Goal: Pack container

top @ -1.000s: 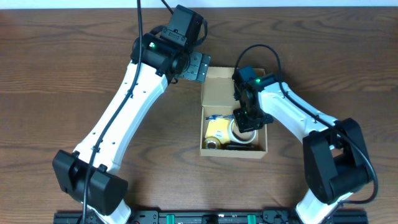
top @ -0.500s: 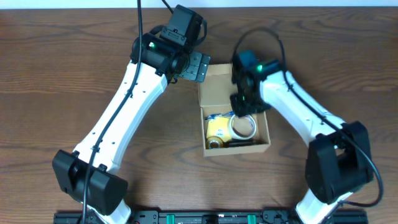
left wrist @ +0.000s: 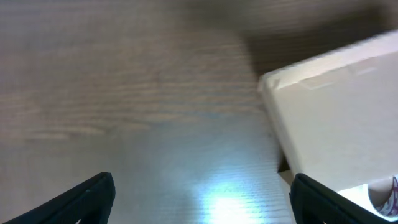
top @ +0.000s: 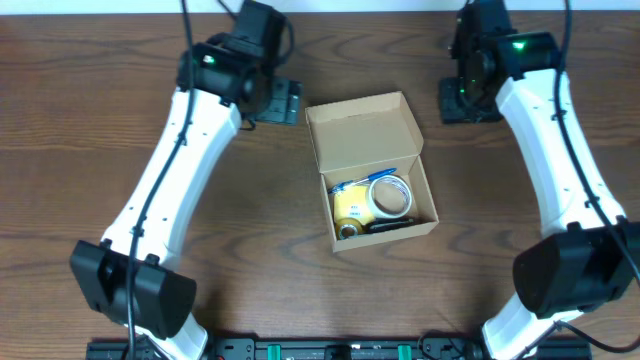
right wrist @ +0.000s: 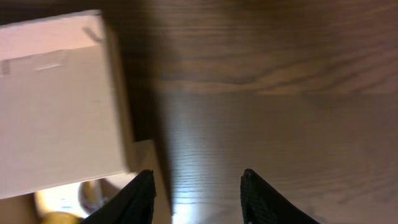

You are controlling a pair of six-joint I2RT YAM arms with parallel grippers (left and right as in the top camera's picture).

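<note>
A cardboard box (top: 372,205) sits at the middle of the table (top: 90,140), its lid (top: 362,135) open toward 12 o'clock. The left gripper (top: 283,100) at 10 o'clock and the right gripper (top: 462,100) at 2 o'clock hang with jaws parted and empty. The card is likely light and easily dented, so the lid's free edge looks the safest hold.

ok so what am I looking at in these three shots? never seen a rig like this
Two white robot arms work at a wooden table, each ending in a two-finger gripper. The wide shot comes from a camera above the table. The other two come from a camera on each wrist, looking past that arm's own fingers. Between the arms sits an open cardboard box with its lid flipped back. Inside are a white tape roll, a yellow roll and a thin black item I cannot identify. The left gripper and right gripper are both open and empty, one on each side of the lid.
</note>
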